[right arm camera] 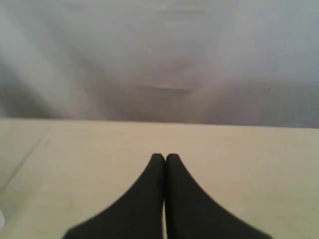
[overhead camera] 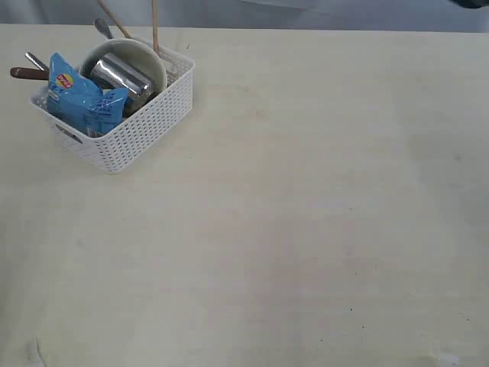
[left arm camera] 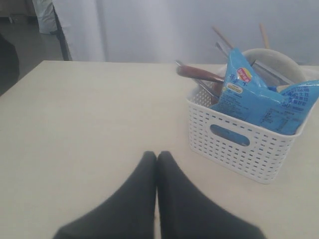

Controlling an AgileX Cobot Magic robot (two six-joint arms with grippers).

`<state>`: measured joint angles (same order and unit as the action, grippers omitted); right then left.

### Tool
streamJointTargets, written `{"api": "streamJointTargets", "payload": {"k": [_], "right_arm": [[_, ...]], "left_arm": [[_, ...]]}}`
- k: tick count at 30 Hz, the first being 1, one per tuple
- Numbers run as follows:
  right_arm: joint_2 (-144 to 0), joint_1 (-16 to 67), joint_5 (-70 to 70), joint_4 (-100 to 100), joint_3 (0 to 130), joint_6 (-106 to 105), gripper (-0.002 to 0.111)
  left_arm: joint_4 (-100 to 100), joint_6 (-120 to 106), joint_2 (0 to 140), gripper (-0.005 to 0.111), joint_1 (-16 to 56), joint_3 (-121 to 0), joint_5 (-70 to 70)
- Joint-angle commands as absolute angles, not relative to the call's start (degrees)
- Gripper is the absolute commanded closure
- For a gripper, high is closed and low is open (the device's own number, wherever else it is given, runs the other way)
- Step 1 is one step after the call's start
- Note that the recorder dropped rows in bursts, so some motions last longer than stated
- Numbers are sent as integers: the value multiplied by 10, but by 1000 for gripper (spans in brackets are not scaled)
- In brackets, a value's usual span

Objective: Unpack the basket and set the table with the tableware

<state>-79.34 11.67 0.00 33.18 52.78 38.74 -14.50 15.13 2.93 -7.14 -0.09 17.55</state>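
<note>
Left gripper pressed together, empty, near the loaded white basket; right gripper likewise, above the table.

Light falls even and diffuse over the surface — bright, with shadows soft, only a faint shade at the foot of the basket. The steel cup carries a white glare streak. Beyond the right tool the backdrop is hazy and out of focus. The left tool reads as a soft-edged, featureless dark mass; the basket ahead of it is fairly sharp.
</note>
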Motion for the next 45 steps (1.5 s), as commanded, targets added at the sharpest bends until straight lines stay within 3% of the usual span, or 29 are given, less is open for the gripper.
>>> {"api": "streamJointTargets", "payload": {"k": [1,8,21,28,39,40,42,43,44,45], "right_arm": [[-897,196,148,361,634,323,109],[-1003,263,382,316,789,149,109],[-1021,234,488,-217,890,-387,109],[-1021,250,496,-349,907,-476,109],[-1108,324,511,-400,973,-478,108],[-1116,329,511,-400,981,-478,105],[-1141,344,511,-400,1004,-478,82],[-1154,353,508,-402,1019,-478,59],[-1163,362,493,-405,1031,-478,42],[-1171,369,477,-405,1033,-478,39]], "left_arm": [[-147,152,26,107,-70,0,173],[-147,152,26,107,-70,0,173],[-147,152,26,107,-70,0,173],[-147,152,26,107,-70,0,173],[-147,152,26,107,-70,0,173],[-147,152,26,107,-70,0,173],[-147,152,26,107,-70,0,173],[-147,152,26,107,-70,0,173],[-147,152,26,107,-70,0,173],[-147,152,26,107,-70,0,173]]}}
